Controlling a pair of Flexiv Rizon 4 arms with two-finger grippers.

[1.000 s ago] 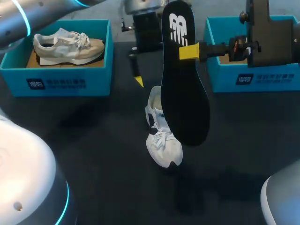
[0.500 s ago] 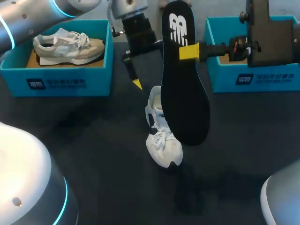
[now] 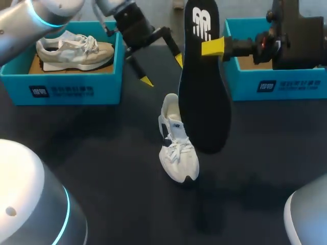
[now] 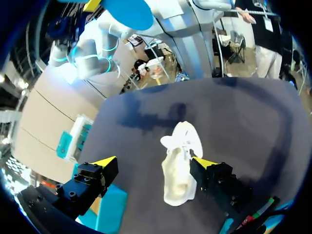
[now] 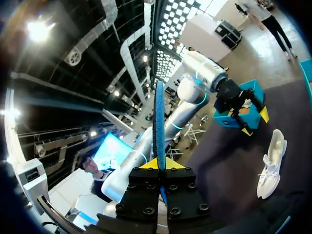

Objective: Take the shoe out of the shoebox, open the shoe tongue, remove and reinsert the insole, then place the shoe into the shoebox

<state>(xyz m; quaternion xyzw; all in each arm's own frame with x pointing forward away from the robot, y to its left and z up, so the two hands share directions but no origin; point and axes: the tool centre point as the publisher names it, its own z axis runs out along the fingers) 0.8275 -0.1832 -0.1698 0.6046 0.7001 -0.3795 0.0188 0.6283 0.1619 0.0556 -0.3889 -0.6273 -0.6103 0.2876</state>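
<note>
A white shoe (image 3: pixel 176 148) lies on the dark table near the middle, toe toward me. Above it hangs a black insole (image 3: pixel 204 102), upright, with my right gripper (image 3: pixel 212 47) shut on its upper part. The right wrist view shows the insole (image 5: pixel 159 122) edge-on, blue on one face, between the shut yellow tips (image 5: pixel 159 163). My left gripper (image 3: pixel 162 70) is open behind and left of the insole, above the table. From its wrist, the shoe (image 4: pixel 180 163) lies below, between the spread fingers of the gripper (image 4: pixel 155 162), untouched.
A teal shoebox (image 3: pixel 61 91) at the back left holds a beige shoe (image 3: pixel 74 51). A second teal shoebox (image 3: pixel 276 84) stands at the back right, behind my right gripper. My left arm (image 5: pixel 204 73) crosses above the left box.
My left gripper swung back and turned, so both spread fingers now show. The insole shifted slightly up and right with my right gripper. The shoe stayed put.
</note>
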